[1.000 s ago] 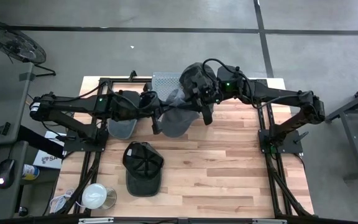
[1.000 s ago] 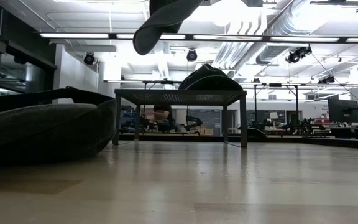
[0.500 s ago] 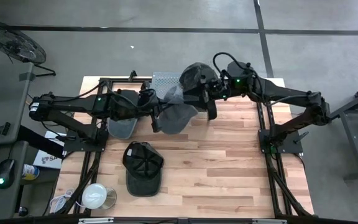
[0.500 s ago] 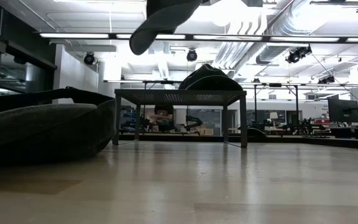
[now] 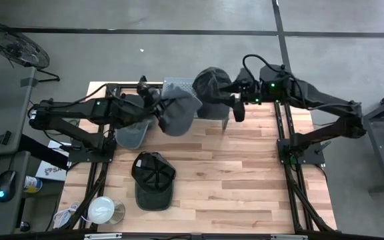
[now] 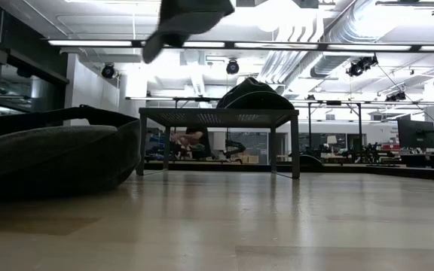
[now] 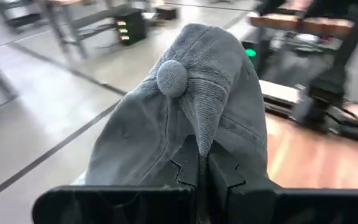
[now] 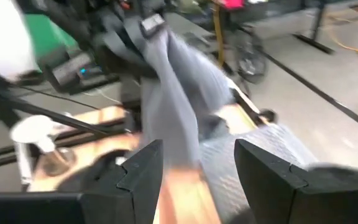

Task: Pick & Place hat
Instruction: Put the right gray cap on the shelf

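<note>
A grey hat (image 5: 179,113) hangs in the air above the table's far middle, with my left gripper (image 5: 157,115) shut on it; the low view shows its brim (image 6: 183,22) high up. My right gripper (image 5: 236,108) stands open to its right, apart from it, and its wrist view shows the grey hat (image 8: 173,106) ahead of the open fingers (image 8: 138,180). A dark hat (image 5: 212,90) rests crown up on a perforated metal stand (image 5: 177,87) at the far edge. My left gripper pinches a raised fold of the grey hat's crown (image 7: 199,134) between its two shut fingers, a little below the top button (image 7: 171,78). The fingers come about level from the table's left. The hat is lifted clear of the table and droops beyond the fingers.
Another grey hat (image 5: 131,135) lies under my left arm. A black cap (image 5: 153,179) lies hollow side up on the near left of the wooden table (image 5: 245,187). A white round thing (image 5: 102,210) sits at the near left corner. The table's right half is bare wood.
My right gripper has opened, let go of the grey hat and drawn back toward the table's right edge. My left gripper has carried the hat toward the far left; the hat now hangs from it alone.
</note>
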You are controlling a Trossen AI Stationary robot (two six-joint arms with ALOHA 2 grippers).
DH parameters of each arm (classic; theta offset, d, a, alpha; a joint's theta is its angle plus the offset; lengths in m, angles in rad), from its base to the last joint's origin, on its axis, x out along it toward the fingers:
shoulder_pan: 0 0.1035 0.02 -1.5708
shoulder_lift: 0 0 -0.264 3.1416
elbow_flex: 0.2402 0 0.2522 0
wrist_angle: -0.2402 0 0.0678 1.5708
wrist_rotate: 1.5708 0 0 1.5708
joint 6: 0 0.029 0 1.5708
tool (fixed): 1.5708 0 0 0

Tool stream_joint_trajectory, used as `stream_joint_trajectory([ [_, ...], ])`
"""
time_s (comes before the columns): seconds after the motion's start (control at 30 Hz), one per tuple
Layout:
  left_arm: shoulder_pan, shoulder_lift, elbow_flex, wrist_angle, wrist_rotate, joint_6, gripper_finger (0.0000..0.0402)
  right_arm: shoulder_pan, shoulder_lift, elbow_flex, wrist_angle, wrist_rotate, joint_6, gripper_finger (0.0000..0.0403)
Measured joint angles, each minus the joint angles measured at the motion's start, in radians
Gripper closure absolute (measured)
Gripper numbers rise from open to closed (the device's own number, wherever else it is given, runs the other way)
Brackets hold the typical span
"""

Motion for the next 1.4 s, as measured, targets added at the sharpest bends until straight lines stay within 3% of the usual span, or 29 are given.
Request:
stream_joint_trajectory([
  [0.1, 0.022, 0.006, 0.068, -0.104, -0.059, -0.054, 0.0401, 0.0, -0.025, 0.0, -0.059, 0.062, 0.027, 0.0212],
  [0.2, 0.076, 0.027, 0.135, -0.169, -0.047, -0.101, 0.0401, 0.0, -0.04, 0.0, -0.103, 0.114, 0.062, 0.0212],
  [0.4, 0.236, 0.079, 0.218, -0.284, 0.104, -0.199, 0.0401, 0.0, -0.049, 0.0, -0.161, 0.179, 0.103, 0.0212],
  [0.67, 0.409, 0.187, 0.235, -0.289, 0.325, -0.242, 0.0401, 0.0, -0.051, 0.0, -0.199, 0.19, 0.12, 0.0212],
  [0.8, 0.467, 0.23, 0.235, -0.288, 0.374, -0.299, 0.0401, 0.0, -0.051, 0.0, -0.207, 0.194, 0.134, 0.0212],
  [1.23, 0.549, 0.271, 0.232, -0.242, 0.498, -0.348, 0.0401, 0.0, -0.051, 0.0, -0.207, 0.198, 0.134, 0.0212],
  [1.4, 0.55, 0.304, 0.231, -0.244, 0.496, -0.366, 0.0401, 0.0, -0.051, 0.0, -0.207, 0.212, 0.134, 0.0212],
])
